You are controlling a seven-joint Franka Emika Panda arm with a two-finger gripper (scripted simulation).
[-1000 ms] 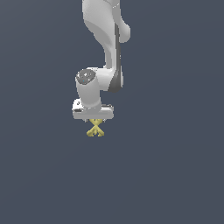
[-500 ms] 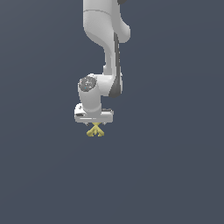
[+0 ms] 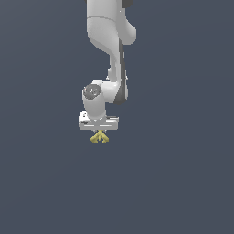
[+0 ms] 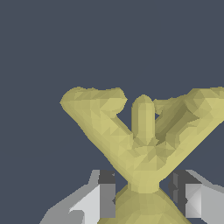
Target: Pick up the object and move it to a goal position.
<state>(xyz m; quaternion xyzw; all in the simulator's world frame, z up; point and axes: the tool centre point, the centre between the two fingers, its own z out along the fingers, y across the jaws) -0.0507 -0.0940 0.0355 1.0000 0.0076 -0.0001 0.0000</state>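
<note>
The object point(image 3: 99, 137) is a small dull-yellow X of knobby limbs, directly under the white gripper bar. My gripper point(image 3: 98, 132) is down over its top, and in the exterior view the bar and the object hide the fingers. In the wrist view the object point(image 4: 142, 140) fills the middle. Its narrow waist sits between the two grey fingers point(image 4: 107, 197). My gripper point(image 4: 144, 199) is open, with a thin dark gap on each side of the waist. Lower down, the object's wider part reaches to both fingers.
The white arm point(image 3: 109, 41) rises straight above the gripper to the frame's top. Around and below is only a plain dark blue-grey background, with no other thing in view.
The gripper bar has come down toward the object, hiding more of its upper part. The object has stayed where it was.
</note>
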